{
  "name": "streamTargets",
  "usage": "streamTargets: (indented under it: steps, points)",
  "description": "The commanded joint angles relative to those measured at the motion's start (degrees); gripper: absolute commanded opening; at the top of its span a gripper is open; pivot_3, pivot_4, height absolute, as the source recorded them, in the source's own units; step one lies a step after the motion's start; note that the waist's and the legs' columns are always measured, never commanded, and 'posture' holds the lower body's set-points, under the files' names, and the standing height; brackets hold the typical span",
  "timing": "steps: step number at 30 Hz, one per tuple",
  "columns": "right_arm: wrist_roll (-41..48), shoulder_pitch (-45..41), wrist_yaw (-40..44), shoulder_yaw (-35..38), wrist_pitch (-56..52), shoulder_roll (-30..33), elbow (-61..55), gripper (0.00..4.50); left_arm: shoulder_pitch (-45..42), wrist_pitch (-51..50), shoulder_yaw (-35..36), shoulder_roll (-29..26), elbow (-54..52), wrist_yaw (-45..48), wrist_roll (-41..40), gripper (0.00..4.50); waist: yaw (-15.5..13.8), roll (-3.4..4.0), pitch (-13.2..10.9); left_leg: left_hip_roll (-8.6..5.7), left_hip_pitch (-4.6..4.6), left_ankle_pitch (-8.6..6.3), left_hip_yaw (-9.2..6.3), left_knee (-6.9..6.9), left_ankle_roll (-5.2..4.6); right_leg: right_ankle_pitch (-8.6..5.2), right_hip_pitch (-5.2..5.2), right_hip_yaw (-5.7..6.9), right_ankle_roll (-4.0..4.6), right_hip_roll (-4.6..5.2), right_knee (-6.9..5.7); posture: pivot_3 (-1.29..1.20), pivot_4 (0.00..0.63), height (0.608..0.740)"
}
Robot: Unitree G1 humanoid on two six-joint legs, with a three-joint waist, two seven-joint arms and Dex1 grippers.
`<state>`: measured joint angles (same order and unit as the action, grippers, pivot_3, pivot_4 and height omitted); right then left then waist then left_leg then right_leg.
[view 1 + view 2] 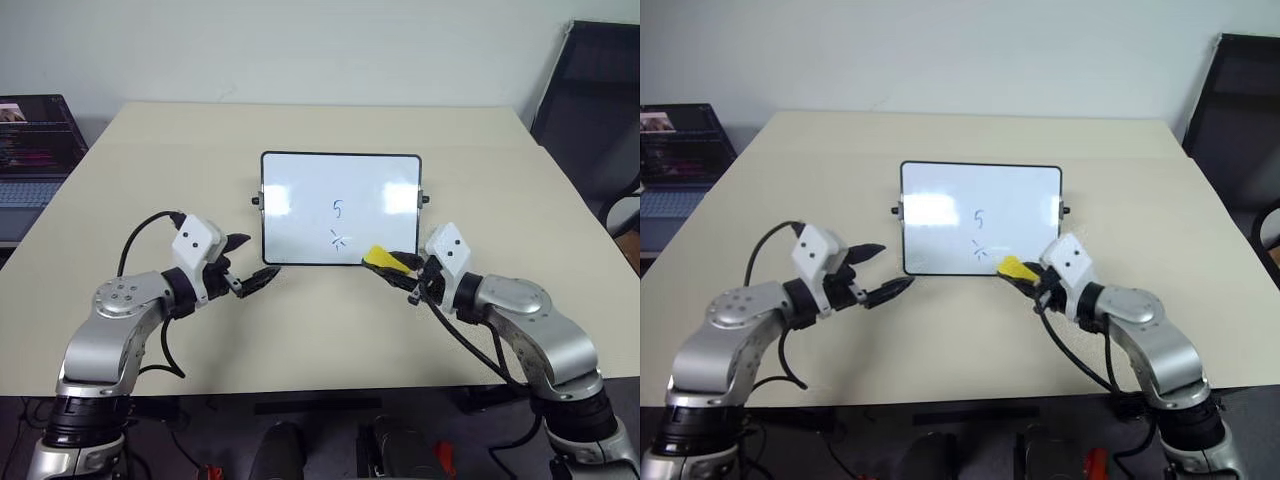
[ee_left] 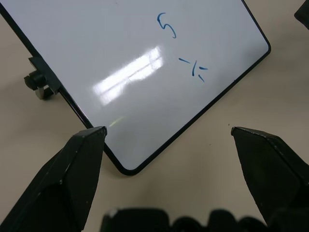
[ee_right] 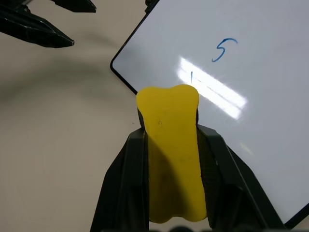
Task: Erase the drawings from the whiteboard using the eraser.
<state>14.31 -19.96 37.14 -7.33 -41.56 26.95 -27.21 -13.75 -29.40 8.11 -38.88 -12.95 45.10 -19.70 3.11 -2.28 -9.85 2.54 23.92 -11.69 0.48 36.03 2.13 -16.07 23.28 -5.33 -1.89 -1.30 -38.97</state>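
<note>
My right end effector [image 1: 400,268] clamps the eraser [image 1: 381,258] at the whiteboard's [image 1: 300,180] five o'clock; left end effector [image 1: 245,262] is apart, so the unsteadied board may slide.

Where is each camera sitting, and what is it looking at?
Left eye view and right eye view: on the robot's head, looking forward and down at the table; both arms show.
Left wrist view: on the left arm, looking along the open left gripper at the whiteboard.
Right wrist view: on the right arm, looking along the right gripper shut on the eraser.
Shared: the whiteboard's "5".
</note>
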Motion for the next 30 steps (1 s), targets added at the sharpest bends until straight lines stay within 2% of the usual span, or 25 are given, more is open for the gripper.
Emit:
streamTargets:
  steps: [1,9,17,24,28,30]
  points:
    - [-2.2,-2.9,-0.2,-1.9,2.7,1.2,0.1,1.0,-1.3,1.6,-0.1,-1.0,-0.7,-0.3,0.9,4.5,0.0,0.0,0.0,0.0,0.0,0.0,0.01,0.0,0.0,0.0,0.0,-0.01,0.0,0.0,0.0,0.0,0.15,0.74]
    - [-14.4,-17.0,-4.5,-11.5,11.5,-2.6,16.4,1.0,-1.1,3.2,-1.7,-0.3,0.7,0.4,1.1,4.5,0.4,0.0,0.0,0.03,-0.04,0.0,0.13,-0.01,0.0,0.0,0.03,-0.07,0.01,-0.01,-0.02,0.0,0.15,0.74]
    - [-20.0,-30.7,-7.1,-12.6,19.8,-9.3,38.5,1.0,0.6,2.8,-2.9,0.1,-1.4,0.2,0.3,4.5,0.1,0.0,0.0,0.0,0.05,-0.01,0.14,-0.04,-0.01,0.17,0.07,-0.01,0.31,0.02,-0.01,0.0,0.15,0.74]
    - [-23.4,-34.0,-6.3,-14.0,23.0,-11.9,48.7,1.0,0.8,1.7,-3.1,0.2,-3.4,-0.3,0.0,4.5,0.2,0.0,0.0,0.0,0.07,-0.01,0.12,-0.04,-0.01,0.18,0.07,0.02,0.32,0.04,-0.02,0.0,0.15,0.74]
    - [-24.5,-31.5,-0.6,-16.8,21.1,-10.1,46.9,1.0,0.0,0.8,-3.7,0.5,-4.0,-0.8,-0.1,4.5,0.2,0.01,0.0,0.01,0.05,-0.01,0.09,-0.04,-0.01,0.18,0.06,0.02,0.32,0.04,-0.04,0.0,0.15,0.74]
    - [-25.5,-30.9,-0.9,-16.6,21.6,-9.5,46.2,1.0,-0.1,0.3,-3.9,0.6,-4.5,-1.1,-0.2,4.5,0.2,0.0,0.0,0.0,0.03,-0.01,0.07,-0.03,-0.01,0.18,0.05,0.03,0.31,0.03,-0.05,0.0,0.15,0.74]
